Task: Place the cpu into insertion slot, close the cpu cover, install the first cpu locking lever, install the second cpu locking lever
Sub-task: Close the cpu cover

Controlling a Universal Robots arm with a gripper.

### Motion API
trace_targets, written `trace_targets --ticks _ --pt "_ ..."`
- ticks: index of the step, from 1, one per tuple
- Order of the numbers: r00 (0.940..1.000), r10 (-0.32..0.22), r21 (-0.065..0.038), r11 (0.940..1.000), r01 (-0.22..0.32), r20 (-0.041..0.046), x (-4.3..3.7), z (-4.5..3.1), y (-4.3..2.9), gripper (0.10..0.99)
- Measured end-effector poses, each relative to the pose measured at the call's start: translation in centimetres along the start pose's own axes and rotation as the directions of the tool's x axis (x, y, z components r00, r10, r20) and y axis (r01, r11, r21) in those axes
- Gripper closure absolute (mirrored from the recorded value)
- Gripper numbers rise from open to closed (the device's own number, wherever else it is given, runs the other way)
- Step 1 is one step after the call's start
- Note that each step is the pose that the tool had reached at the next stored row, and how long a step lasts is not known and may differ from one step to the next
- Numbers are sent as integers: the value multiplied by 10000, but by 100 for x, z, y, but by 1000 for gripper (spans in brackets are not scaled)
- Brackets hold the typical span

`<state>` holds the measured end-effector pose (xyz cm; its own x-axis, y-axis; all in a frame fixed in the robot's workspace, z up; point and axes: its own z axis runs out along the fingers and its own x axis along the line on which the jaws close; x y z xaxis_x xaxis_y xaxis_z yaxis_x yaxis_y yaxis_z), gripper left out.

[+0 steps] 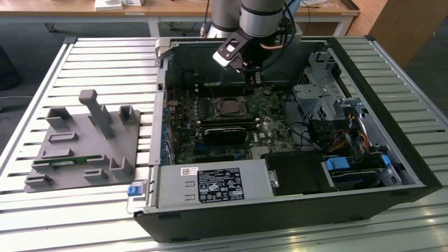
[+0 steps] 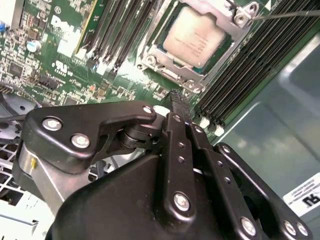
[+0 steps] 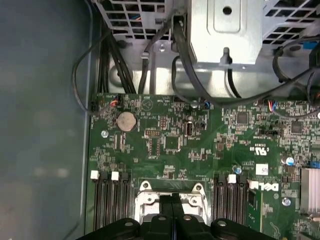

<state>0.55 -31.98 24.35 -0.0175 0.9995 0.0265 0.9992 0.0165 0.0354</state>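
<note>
A silver slatted metal table (image 1: pixel 91 58) carries an open black desktop computer case (image 1: pixel 280 210) and, toward the exterior view's left, a grey plastic fixture tray (image 1: pixel 73 157). The grey robot arm (image 1: pixel 259 16) reaches down into the case above the green motherboard (image 3: pixel 170 145). Its black gripper (image 3: pixel 172 199) has both fingers pressed together with nothing between them, the tips just beside the socket. The thin silvery metal cpu cover (image 2: pixel 170 74) lies flat over the square black insertion slot (image 2: pixel 222 54). The small silver-grey square cpu (image 2: pixel 195 37) sits in that slot, its top showing through the cover's cut-out.
</note>
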Motion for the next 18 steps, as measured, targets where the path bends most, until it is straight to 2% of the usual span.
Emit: trace_targets --ticks 8,13,15,18 --pt "10000 1 9 10000 -1 1 0 43 -78 980" --pt "10000 6 94 10000 -6 -3 -22 80 -95 980" --pt "10000 3 105 9999 -3 -2 -24 93 -131 980" --pt "10000 3 112 9999 -3 -1 -23 109 -225 980"
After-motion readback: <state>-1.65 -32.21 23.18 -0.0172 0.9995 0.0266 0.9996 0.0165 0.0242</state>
